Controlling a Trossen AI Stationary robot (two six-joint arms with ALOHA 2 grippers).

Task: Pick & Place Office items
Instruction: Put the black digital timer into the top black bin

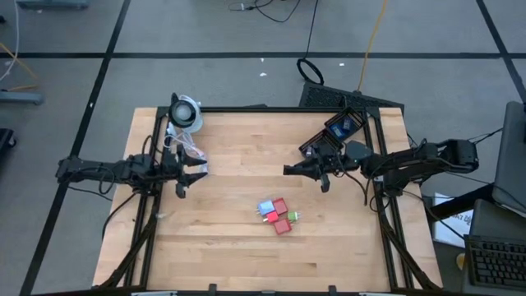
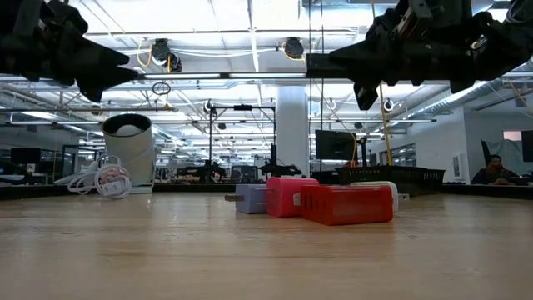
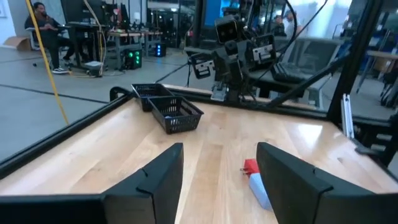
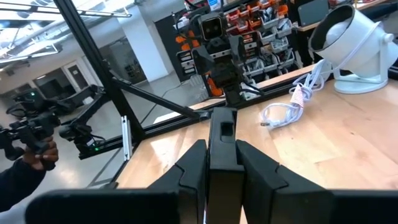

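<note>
High view: office items (image 1: 277, 215) clustered lower centre. Right gripper (image 1: 297, 169), upper right, clamped on a dark block, basket (image 1: 339, 130) behind it. Left gripper (image 1: 194, 175), mid-left, farther off.
Low view: cluster (image 2: 321, 200) centre.
Left wrist: fingers (image 3: 163, 171) apart.
Right wrist: black block (image 4: 222, 155) pinched, long axis along fingers

A: What surrounds the pale wooden counter (image 1: 238, 247)?
B: Grey floor (image 1: 205, 78) crossed by dark lines, with a yellow cable (image 1: 374, 37) trailing across it.
A: And farther off?
B: A white square pillar (image 2: 292, 129), bright ceiling strip lights (image 2: 208, 15), and cluttered workbenches (image 3: 118, 46) where a seated person (image 3: 45, 28) works.
</note>
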